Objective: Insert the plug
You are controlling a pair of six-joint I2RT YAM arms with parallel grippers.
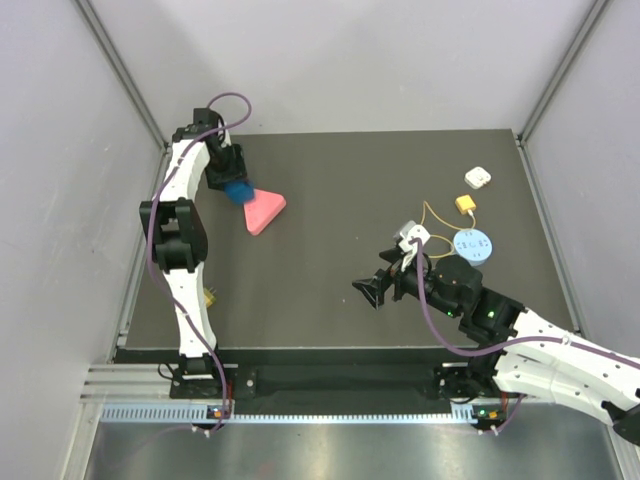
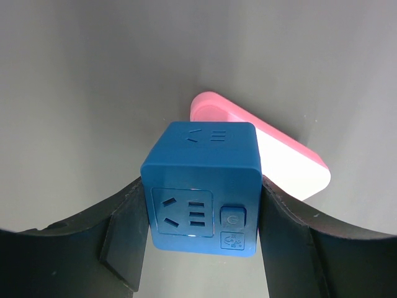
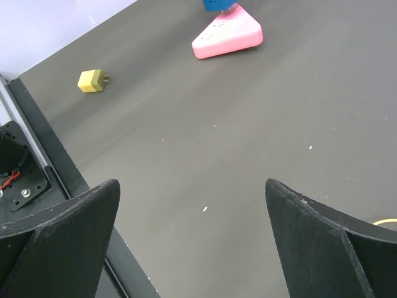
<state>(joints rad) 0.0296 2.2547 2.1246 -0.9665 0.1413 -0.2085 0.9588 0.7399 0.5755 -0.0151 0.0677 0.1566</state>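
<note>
Blue cube [image 2: 200, 177] in left hand [image 2: 203, 245]

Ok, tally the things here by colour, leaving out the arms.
Yellow: 2, the plug on its wire and a pronged block
Pink: 1, the triangular power strip
Blue: 1, the cube socket
Light blue: 1, the round disc
White: 1, the square block
Total: 6
</note>
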